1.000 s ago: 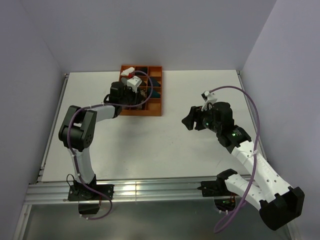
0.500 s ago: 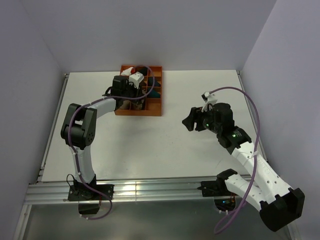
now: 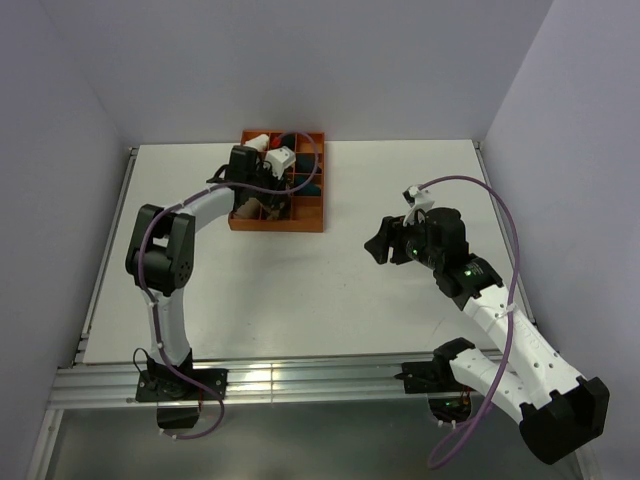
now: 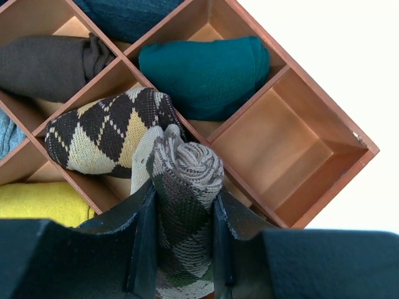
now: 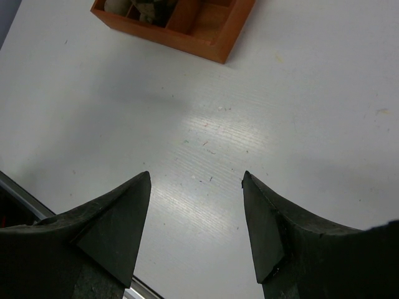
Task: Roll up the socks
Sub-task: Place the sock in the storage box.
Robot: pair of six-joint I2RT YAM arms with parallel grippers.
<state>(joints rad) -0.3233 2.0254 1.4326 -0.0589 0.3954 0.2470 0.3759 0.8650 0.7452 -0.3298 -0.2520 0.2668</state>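
The socks [image 4: 187, 180] are a tight roll of argyle knit with a tan edge, standing on end. My left gripper [image 4: 182, 205] is shut on this roll, one finger on each side. It hangs over the orange wooden divider tray [image 4: 324, 180], just above a partition. In the top view the left gripper [image 3: 262, 172] reaches over the tray [image 3: 300, 222] at the back of the table. My right gripper [image 3: 385, 240] hovers open above bare table at mid right, and nothing shows between its fingers [image 5: 124, 212].
The tray's compartments hold an argyle bundle [image 4: 106, 131], a teal bundle [image 4: 206, 71], a dark grey bundle [image 4: 50, 62], a yellow one [image 4: 37, 202] and a blue one [image 4: 124, 15]. One compartment [image 4: 280, 143] is bare. The tray's corner [image 5: 212, 47] shows far ahead of the right gripper.
The left gripper has barely moved and still holds the roll over the tray. The right arm has stayed where it was.
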